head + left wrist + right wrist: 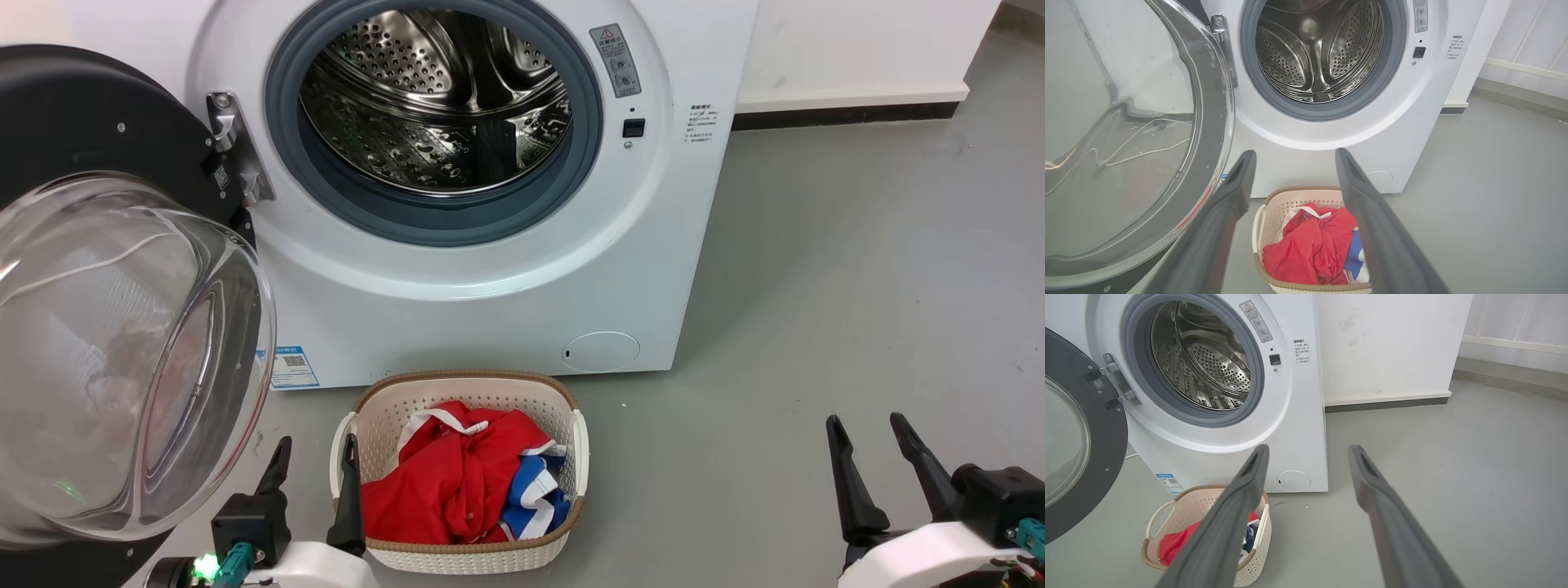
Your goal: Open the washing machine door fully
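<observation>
Since the large round glossy black washing machine door stands swung well out at nine o'clock in the head view, clear of the opening, the task looks to be in its last step, or done. I cannot tell whether the hinge has travel left. If it has, the next move calls for a light outward push on the door's free edge, not a grip.

The door's clear glass bowl bulges toward the camera, smooth and slick, streaked with reflections and ringed by dark plastic dotted with small screws. A bright metal hinge bracket ties it to the cabinet at ten o'clock.

At seven o'clock, just right of the bowl, the left gripper has its two long dark fingers spread and empty. It is near the door's lower rim, and I cannot tell whether it touches.

At six o'clock sits a cream perforated plastic laundry basket with a brown trim. It holds crumpled red cloth and a fold of blue-and-white.

Above it, at twelve o'clock, the big white boxy washing machine shows a thick grey rubber gasket around a shiny perforated steel drum.

At five o'clock the right gripper is parted wide, holding nothing, over matte grey floor, well apart from the machine.
</observation>
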Available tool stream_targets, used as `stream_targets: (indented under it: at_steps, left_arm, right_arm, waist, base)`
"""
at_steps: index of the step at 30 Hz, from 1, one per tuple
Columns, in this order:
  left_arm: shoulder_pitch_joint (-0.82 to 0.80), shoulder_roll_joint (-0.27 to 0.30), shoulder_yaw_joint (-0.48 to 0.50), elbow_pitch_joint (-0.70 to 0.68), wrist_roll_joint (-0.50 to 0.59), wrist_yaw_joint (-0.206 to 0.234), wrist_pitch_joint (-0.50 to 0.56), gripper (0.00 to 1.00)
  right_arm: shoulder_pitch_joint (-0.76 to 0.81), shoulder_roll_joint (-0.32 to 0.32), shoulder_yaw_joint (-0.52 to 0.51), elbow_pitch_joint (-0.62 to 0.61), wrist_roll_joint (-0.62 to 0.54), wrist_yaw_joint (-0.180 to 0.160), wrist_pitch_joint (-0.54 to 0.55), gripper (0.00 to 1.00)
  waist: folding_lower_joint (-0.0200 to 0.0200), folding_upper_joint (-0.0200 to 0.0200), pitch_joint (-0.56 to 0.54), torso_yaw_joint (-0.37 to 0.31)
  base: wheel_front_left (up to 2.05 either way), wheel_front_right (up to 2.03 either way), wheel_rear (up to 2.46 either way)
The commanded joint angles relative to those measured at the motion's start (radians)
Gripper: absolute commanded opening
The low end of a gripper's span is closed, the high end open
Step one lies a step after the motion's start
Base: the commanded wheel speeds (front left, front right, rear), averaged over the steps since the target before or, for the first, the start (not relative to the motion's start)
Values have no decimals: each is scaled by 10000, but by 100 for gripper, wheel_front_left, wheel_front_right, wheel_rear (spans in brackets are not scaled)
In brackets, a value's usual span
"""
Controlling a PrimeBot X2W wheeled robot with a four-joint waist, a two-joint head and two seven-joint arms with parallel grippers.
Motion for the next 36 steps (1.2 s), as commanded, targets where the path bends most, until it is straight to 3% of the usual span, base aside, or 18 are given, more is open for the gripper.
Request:
stream_targets:
  at_steps: [1,9,10,13,36]
  left_arm:
    - [-96,26,1,-14,-38,19,-57,100]
    - [-122,64,-6,-53,-82,6,-56,100]
    - [-12,36,-14,-25,-78,-4,1,0]
    - [128,-83,-31,128,-200,-44,43,0]
    - [-287,-753,1288,570,-3722,-1341,861,0]
  right_arm:
    - [-115,-26,6,23,35,1,-59,100]
    - [-103,-55,-33,81,62,1,-134,100]
    - [-43,-11,-29,77,3,0,-72,0]
    - [39,20,-26,324,135,0,-31,0]
    - [-616,54,-198,1026,4324,0,353,0]
  waist:
    - [0,-1,4,0]
    - [0,-1,20,28]
    - [0,-1,22,29]
    - [0,-1,24,33]
    - [0,-1,61,152]
  base:
    - [0,0,0]
    - [0,0,0]
    - [0,0,0]
    - [0,0,0]
    - [0,0,0]
